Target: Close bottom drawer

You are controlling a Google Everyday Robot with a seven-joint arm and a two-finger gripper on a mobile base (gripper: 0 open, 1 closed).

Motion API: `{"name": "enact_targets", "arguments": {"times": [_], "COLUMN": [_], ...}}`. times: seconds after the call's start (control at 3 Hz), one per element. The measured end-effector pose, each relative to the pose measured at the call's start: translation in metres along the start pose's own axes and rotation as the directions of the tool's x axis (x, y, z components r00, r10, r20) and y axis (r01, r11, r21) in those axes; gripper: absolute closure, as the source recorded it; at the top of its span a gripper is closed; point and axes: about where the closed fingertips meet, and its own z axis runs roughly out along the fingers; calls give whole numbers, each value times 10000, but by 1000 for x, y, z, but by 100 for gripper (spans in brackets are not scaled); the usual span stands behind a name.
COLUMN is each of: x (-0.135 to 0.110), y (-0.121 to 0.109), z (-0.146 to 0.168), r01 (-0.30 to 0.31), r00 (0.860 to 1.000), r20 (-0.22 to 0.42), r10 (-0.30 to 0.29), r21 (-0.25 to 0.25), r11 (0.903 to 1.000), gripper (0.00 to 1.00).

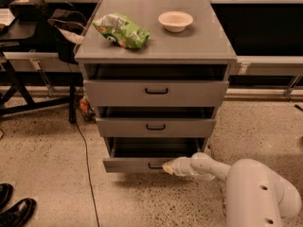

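1. Bottom drawer (128, 164): lowest of three in the grey cabinet (90, 74), pulled out further than the two above it, with its dark interior open to view.
2. Small dark handle (152, 166) on its flat front, partly covered on the right.
3. End effector (169, 167): low at the right half of that front, seemingly touching it just beside the handle. Cannot tell whether wide or narrow, since only a pale tapered tip shows.
4. White arm (255, 193) reaching in from the lower right, its bulky base segment cut off by the frame edge.
5. Middle drawer (189, 127) and top drawer (189, 93) both slightly ajar, a shadowed gap above each.
6. Grey surface (203, 41) on top, carrying a crumpled green bag (121, 30) at the left and a pale bowl (175, 21) further back, the two apart.
7. Speckled floor (42, 145) all round, with a thin black cable (86, 174) trailing across it left of the cabinet.
8. Black shoes (13, 211) at the lower left corner, partly cropped.
9. Dark bag (64, 30) and a black stand (19, 86) at the left, hard to make out in the gloom.
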Motion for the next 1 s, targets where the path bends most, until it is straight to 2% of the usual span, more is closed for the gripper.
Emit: {"name": "enact_targets", "arguments": {"times": [0.33,0.67,1.0], "x": [11,9,-5], "y": [-2,-8,-18], "z": [1,7,14], "r01": [-183,-219,-149], "r00": [9998,9997,9999], "r20": [-80,-86,-5], "r10": [184,222,149], "r21": [145,299,526], "r11": [9997,9993,9985], "gripper": [100,100,100]}}
